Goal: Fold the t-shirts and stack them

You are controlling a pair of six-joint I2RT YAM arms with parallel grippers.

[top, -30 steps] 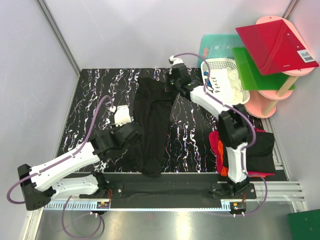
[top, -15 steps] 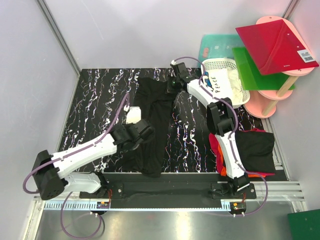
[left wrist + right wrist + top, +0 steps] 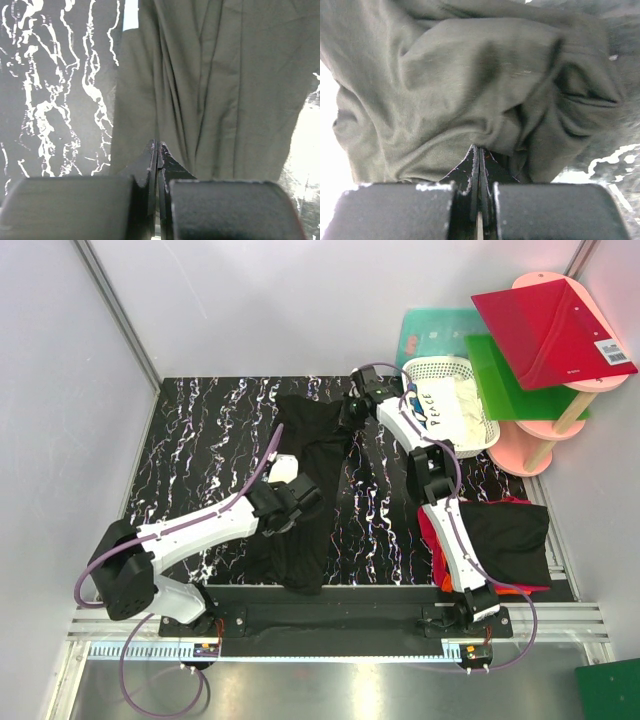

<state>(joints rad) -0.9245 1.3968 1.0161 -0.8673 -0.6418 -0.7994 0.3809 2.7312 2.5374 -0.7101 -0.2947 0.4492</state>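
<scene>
Black t-shirt [image 3: 308,455] lies long, top to bottom of the frame. Your right gripper [image 3: 349,412] is at its top end, your left gripper [image 3: 304,502] above its middle.

Left gripper [image 3: 303,503] slid right across black t-shirt [image 3: 310,445] (right arm [image 3: 455,540] straightened).

A black tabletop [image 3: 200,430] veined with white filled the middle; at its far right corner sat a white lattice basket [image 3: 447,367]; a teal board [image 3: 432,330] stood behind it; a red board [image 3: 545,315] carrying a white barcode label [image 3: 615,352] rested tilted on a pink tiered stand [image 3: 528,452], above a green board [image 3: 512,385]; a metal rail [image 3: 330,650] ran along the near edge.
</scene>
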